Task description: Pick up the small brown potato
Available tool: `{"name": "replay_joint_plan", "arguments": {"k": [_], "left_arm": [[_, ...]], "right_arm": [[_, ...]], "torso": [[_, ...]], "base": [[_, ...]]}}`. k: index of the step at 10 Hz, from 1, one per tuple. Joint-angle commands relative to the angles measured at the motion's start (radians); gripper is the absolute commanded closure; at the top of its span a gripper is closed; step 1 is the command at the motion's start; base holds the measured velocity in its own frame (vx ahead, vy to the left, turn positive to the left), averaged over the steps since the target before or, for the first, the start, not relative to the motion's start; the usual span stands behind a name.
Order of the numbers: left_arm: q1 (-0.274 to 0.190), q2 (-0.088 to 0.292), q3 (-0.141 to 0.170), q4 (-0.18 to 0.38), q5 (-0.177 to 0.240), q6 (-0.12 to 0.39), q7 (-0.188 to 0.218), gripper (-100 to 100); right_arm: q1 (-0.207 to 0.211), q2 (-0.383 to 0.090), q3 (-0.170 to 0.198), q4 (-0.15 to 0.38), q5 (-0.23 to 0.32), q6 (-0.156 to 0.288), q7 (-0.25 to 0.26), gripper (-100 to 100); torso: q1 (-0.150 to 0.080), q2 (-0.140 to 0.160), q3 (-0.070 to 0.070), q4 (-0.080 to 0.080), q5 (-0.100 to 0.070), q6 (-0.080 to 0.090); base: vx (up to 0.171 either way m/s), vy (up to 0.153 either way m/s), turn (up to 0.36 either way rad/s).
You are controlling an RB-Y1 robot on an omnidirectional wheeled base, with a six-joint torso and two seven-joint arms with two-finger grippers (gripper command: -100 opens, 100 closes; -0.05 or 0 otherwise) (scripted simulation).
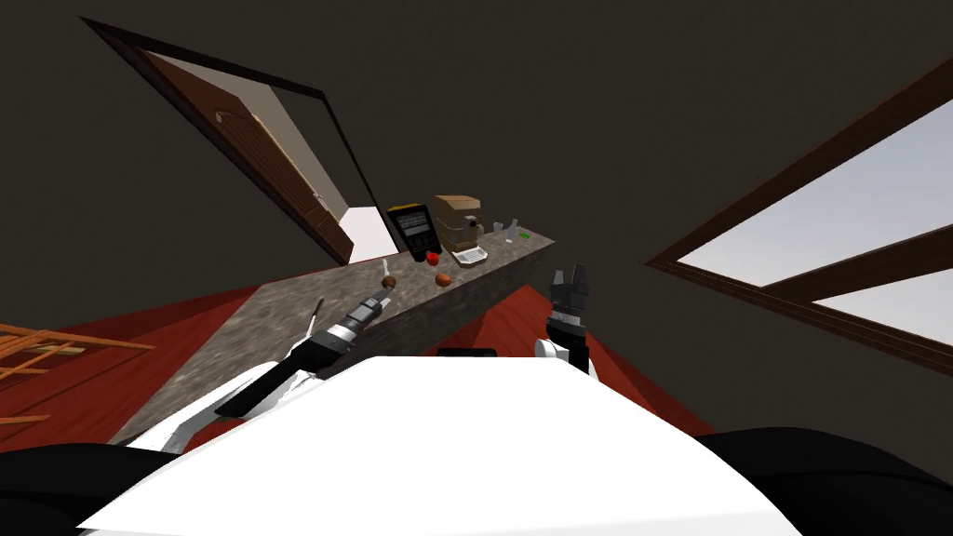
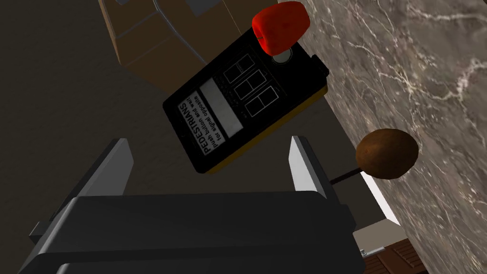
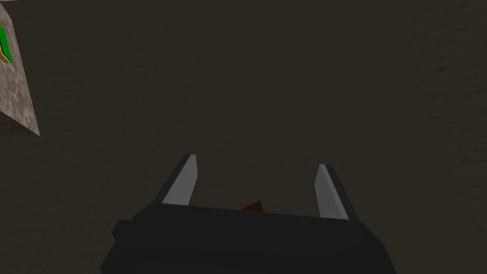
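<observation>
The small brown potato (image 1: 389, 281) lies on the marbled stone counter (image 1: 279, 321), round and dark brown. My left gripper (image 1: 381, 297) reaches over the counter just short of it. In the left wrist view the potato (image 2: 387, 153) sits outside the open left gripper (image 2: 211, 164), just beyond one finger (image 2: 306, 164) and apart from it. Nothing is between the fingers. My right gripper (image 1: 570, 276) hangs off the counter's end, and in its own wrist view it (image 3: 257, 183) stands open and holds nothing.
A black and yellow box with a lettered face (image 2: 245, 102) leans at the back, with a red object (image 2: 279, 26) by it. An orange-brown round thing (image 1: 443, 278), a brown machine (image 1: 458, 223) and a white tray (image 1: 470, 256) stand further along. A wooden frame (image 1: 37, 349) is at the left.
</observation>
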Motion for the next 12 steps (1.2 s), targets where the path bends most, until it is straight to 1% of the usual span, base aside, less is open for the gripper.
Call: {"name": "replay_joint_plan", "arguments": {"k": [1, 2, 3, 4, 5, 6, 7, 8, 9, 10, 11, 12], "left_arm": [[0.018, 0.05, -0.006, 0.015, 0.042, 0.032, -0.009, -100], [0.018, 0.081, -0.006, 0.015, 0.042, 0.032, -0.009, -100], [0.018, 0.097, -0.006, 0.015, 0.042, 0.032, -0.009, -100], [0.03, 0.135, -0.013, 0.03, 0.081, 0.059, -0.016, -100], [0.03, 0.163, -0.013, 0.03, 0.081, 0.059, -0.016, -100], [0.041, 0.191, -0.023, 0.044, 0.121, 0.087, -0.022, -100], [0.041, 0.226, -0.023, 0.044, 0.121, 0.087, -0.022, -100], [0.041, 0.237, -0.023, 0.044, 0.121, 0.087, -0.022, -100], [0.051, 0.278, -0.034, 0.057, 0.164, 0.116, -0.027, -100], [0.051, 0.305, -0.034, 0.057, 0.164, 0.116, -0.027, -100], [0.059, 0.334, -0.046, 0.07, 0.207, 0.145, -0.031, -100], [0.059, 0.367, -0.046, 0.07, 0.208, 0.145, -0.031, -100]], "right_arm": [[0.0, 0.0, 0.0, 0.0, 0.0, 0.0, 0.0, 0], [0.0, 0.0, 0.0, 0.0, 0.0, 0.0, 0.0, 0], [0.0, 0.0, 0.0, 0.0, 0.0, 0.0, 0.0, 0], [0.0, 0.0, 0.0, 0.0, 0.0, 0.0, 0.0, 0], [0.0, 0.0, 0.0, 0.0, 0.0, 0.0, 0.0, 0], [0.0, 0.0, 0.0, 0.0, 0.0, 0.0, 0.0, 0], [0.0, 0.0, 0.0, 0.0, 0.0, 0.0, 0.0, 0], [0.0, 0.0, 0.0, 0.0, 0.0, 0.0, 0.0, 0], [0.0, 0.0, 0.0, 0.0, 0.0, 0.0, 0.0, 0], [0.0, 0.0, 0.0, 0.0, 0.0, 0.0, 0.0, 0], [0.0, 0.0, 0.0, 0.0, 0.0, 0.0, 0.0, 0], [0.0, 0.0, 0.0, 0.0, 0.0, 0.0, 0.0, 0]], "torso": [[0.0, 0.0, 0.0, 0.0, 0.0, 0.0], [-0.001, 0.0, 0.0, 0.0, 0.0, 0.001], [-0.001, 0.0, 0.0, 0.0, 0.0, 0.0], [0.0, -0.001, 0.0, 0.0, 0.0, 0.0], [0.0, 0.0, 0.0, 0.0, 0.0, 0.001], [0.0, 0.0, 0.0, 0.0, 0.0, 0.0], [-0.001, 0.0, 0.0, 0.0, 0.0, 0.001], [-0.001, 0.0, 0.0, 0.0, 0.0, 0.0], [0.0, -0.001, 0.0, 0.0, 0.0, 0.0], [-0.001, 0.0, 0.0, 0.0, 0.0, 0.0], [-0.001, 0.0, 0.0, 0.0, 0.0, 0.0], [-0.001, 0.001, 0.0, 0.0, 0.0, 0.001]], "base": [[-0.044, -0.054, -0.178], [-0.039, -0.042, -0.098], [-0.02, -0.017, 0.007], [-0.041, -0.037, -0.231], [-0.041, -0.033, -0.109], [-0.048, -0.044, -0.182], [-0.047, -0.044, -0.102], [-0.024, -0.026, 0.013], [-0.042, -0.043, -0.172], [-0.044, -0.042, -0.121], [-0.059, -0.053, -0.231], [-0.046, -0.047, -0.094]]}}
